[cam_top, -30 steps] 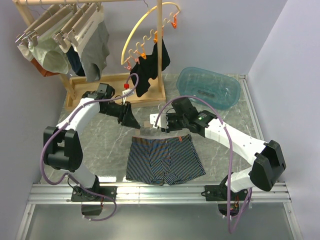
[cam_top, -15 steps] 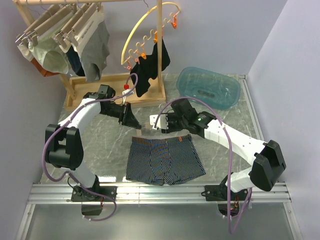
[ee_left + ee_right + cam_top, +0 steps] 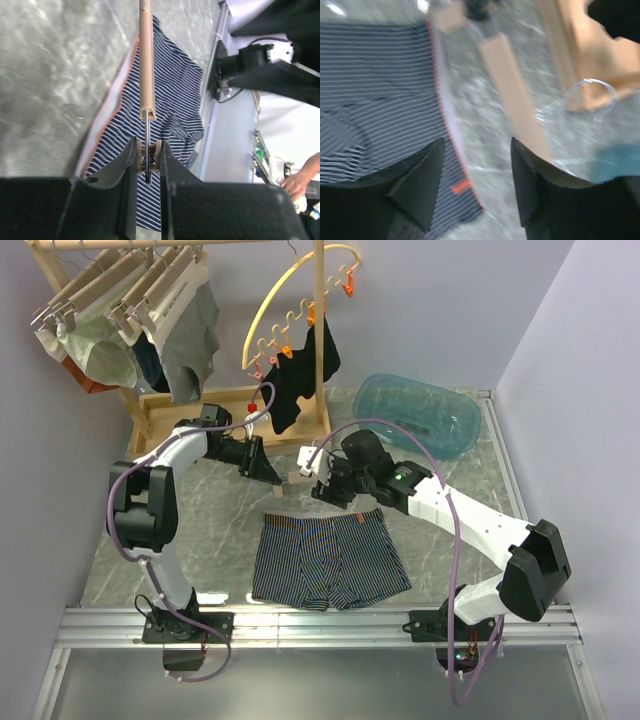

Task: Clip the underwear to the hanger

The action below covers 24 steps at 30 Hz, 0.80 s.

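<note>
The underwear (image 3: 328,560), navy pinstriped with a grey waistband, lies flat on the marble table near the front; it also shows in the wrist views (image 3: 172,95) (image 3: 375,75). The hanger (image 3: 297,476) is a pale wooden bar (image 3: 146,60) held just behind the waistband. My left gripper (image 3: 268,471) (image 3: 148,146) is shut on the metal clip at the bar's near end. My right gripper (image 3: 326,483) (image 3: 477,145) stands open over the waistband's corner, with nothing between its fingers. The bar (image 3: 512,100) passes just right of it, and the wire hook (image 3: 587,92) lies beyond.
A wooden rack (image 3: 120,300) with hangers and garments stands at the back left on its base (image 3: 190,410). A yellow arc with orange pegs (image 3: 290,300) carries a black garment (image 3: 300,380). A blue plastic tub (image 3: 415,415) sits at the back right.
My right gripper has opened and come off the hanger. My left arm has swung toward the back with the hanger's end in its grip.
</note>
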Each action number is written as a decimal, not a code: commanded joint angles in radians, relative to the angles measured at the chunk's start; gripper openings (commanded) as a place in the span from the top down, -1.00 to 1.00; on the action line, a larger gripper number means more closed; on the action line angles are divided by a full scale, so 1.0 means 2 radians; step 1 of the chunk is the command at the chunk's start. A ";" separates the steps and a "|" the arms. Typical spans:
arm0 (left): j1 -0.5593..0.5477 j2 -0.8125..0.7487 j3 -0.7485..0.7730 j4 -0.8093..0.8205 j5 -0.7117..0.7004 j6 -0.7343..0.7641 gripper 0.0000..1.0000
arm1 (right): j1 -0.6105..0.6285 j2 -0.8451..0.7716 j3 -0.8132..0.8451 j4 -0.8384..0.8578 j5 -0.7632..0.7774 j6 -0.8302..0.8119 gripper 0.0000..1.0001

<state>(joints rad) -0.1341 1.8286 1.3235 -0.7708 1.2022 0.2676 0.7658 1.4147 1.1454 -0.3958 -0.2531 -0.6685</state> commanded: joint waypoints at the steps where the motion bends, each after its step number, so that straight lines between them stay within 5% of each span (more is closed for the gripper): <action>1: 0.007 0.016 0.035 0.028 0.003 0.007 0.99 | 0.009 0.024 0.020 0.021 -0.063 0.087 -0.22; 14: 0.014 0.054 0.051 0.031 -0.014 0.030 0.99 | 0.030 0.173 0.058 0.104 -0.086 0.179 -0.19; 24: 0.019 0.065 0.052 0.032 -0.011 0.035 0.99 | 0.032 0.245 0.097 0.097 -0.081 0.169 -0.27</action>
<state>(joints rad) -0.1005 1.9484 1.3933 -0.7212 1.1492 0.3027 0.8196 1.8801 1.2835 -0.2214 -0.4072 -0.3290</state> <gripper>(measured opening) 0.195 0.632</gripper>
